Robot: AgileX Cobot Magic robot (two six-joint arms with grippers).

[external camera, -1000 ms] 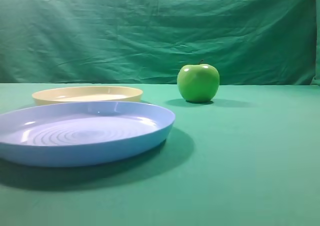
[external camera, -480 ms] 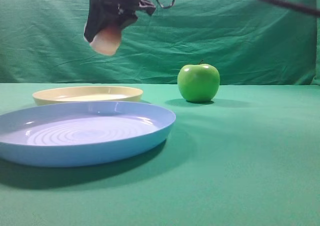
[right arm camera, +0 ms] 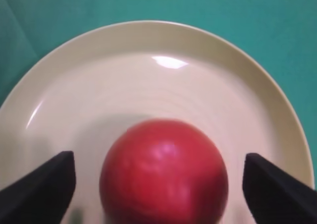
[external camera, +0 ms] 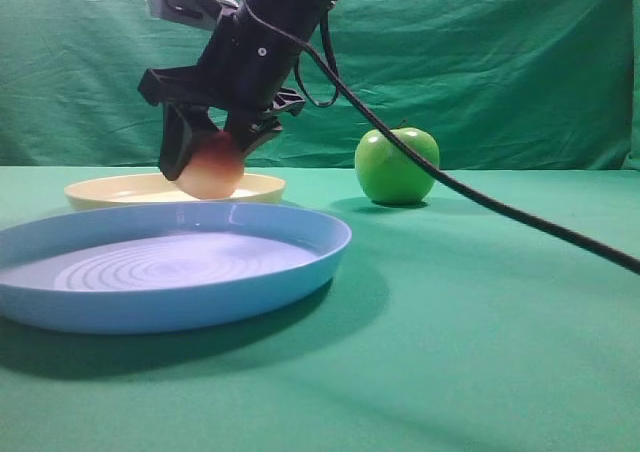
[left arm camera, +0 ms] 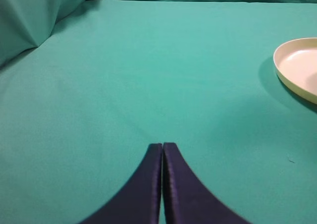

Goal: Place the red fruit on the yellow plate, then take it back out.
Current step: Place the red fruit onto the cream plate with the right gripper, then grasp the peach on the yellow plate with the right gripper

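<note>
The red fruit (external camera: 210, 169) (right arm camera: 163, 172) sits low over the middle of the yellow plate (external camera: 120, 187) (right arm camera: 148, 40); I cannot tell whether it touches the plate. My right gripper (external camera: 210, 157) (right arm camera: 159, 158) straddles the fruit, open, with a clear gap on each side between its black fingers (right arm camera: 44, 184) and the fruit. My left gripper (left arm camera: 162, 144) is shut with nothing in it, above bare green cloth. The yellow plate (left arm camera: 297, 65) lies off to its right. The left gripper does not show in the exterior view.
A large light-blue plate (external camera: 300, 257) lies in front of the yellow one. A green apple (external camera: 396, 165) stands to the right at the back. The right arm's black cable (external camera: 480, 197) crosses in front of the apple. A green cloth hangs behind.
The right arm came into view from above and lowered the red fruit down to the yellow plate. Its jaws have spread apart from the fruit.
</note>
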